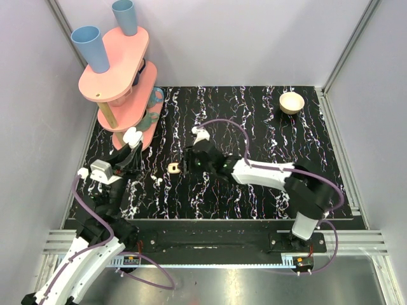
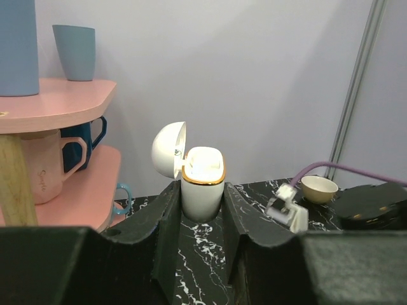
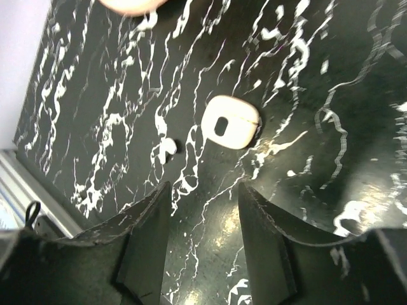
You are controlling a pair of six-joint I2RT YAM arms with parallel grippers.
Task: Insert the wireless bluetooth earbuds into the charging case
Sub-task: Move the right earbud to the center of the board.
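Note:
My left gripper [image 2: 202, 194] is shut on the white charging case [image 2: 202, 184] and holds it upright, with its domed lid [image 2: 168, 149] open to the left. In the top view the case [image 1: 132, 136] is by the pink stand. One tiny white earbud [image 3: 166, 148] lies on the black marble table [image 3: 318, 190], also seen in the top view [image 1: 157, 180]. My right gripper [image 3: 203, 194] is open and empty, low over the table, a little short of the earbud. A second earbud does not show; I cannot tell if it is in the case.
A cream rounded-square piece with a dark hole [image 3: 230, 122] lies right of the earbud, also in the top view [image 1: 173, 167]. A pink three-tier stand [image 1: 117, 70] with blue cups and mugs is at the back left. A small bowl [image 1: 292, 102] sits at the back right.

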